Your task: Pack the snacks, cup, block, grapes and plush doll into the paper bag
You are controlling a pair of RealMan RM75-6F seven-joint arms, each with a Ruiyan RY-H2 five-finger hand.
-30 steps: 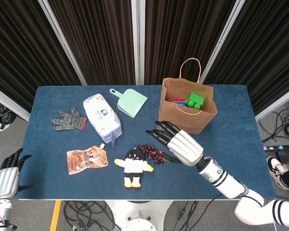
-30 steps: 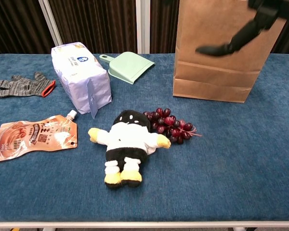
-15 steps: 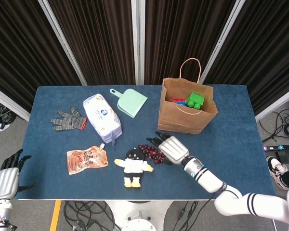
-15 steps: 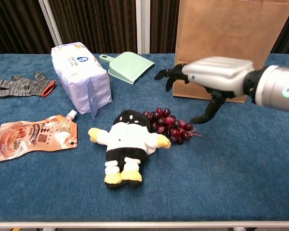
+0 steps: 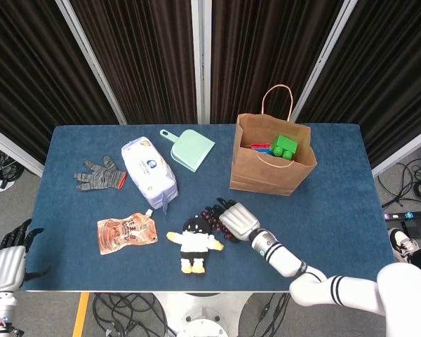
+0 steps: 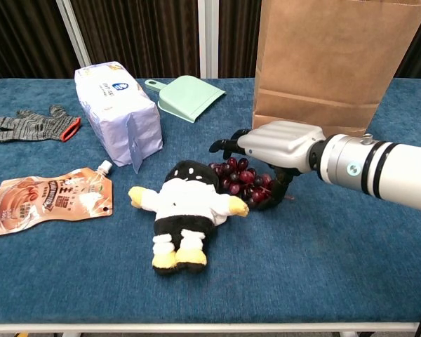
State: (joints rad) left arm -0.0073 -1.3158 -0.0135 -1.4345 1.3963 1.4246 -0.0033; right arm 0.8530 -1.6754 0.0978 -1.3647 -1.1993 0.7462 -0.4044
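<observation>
Down from in front of the paper bag (image 5: 272, 167) a second ago, the right hand (image 6: 277, 144) now lies palm-down over the grapes (image 6: 244, 182), its dark fingers (image 6: 224, 145) reaching past the bunch and its thumb curled down against the near side of the fruit. Whether it really has hold of the bunch I cannot tell; the grapes are on the blue worktop (image 5: 337, 210).

Just beside the hand's fingertips lies the plush doll (image 6: 184, 211) on its back. Beyond the hand stands the paper bag, upright and open, with a green block (image 5: 285, 147) showing inside. Further out past the doll lie an orange snack pouch (image 5: 126, 232), a pale wipes pack (image 5: 149, 171), a mint dustpan (image 5: 191, 149) and a grey glove (image 5: 99, 175).

The left hand (image 5: 7, 259) hangs off the worktop's corner, fingers apart, holding nothing.
</observation>
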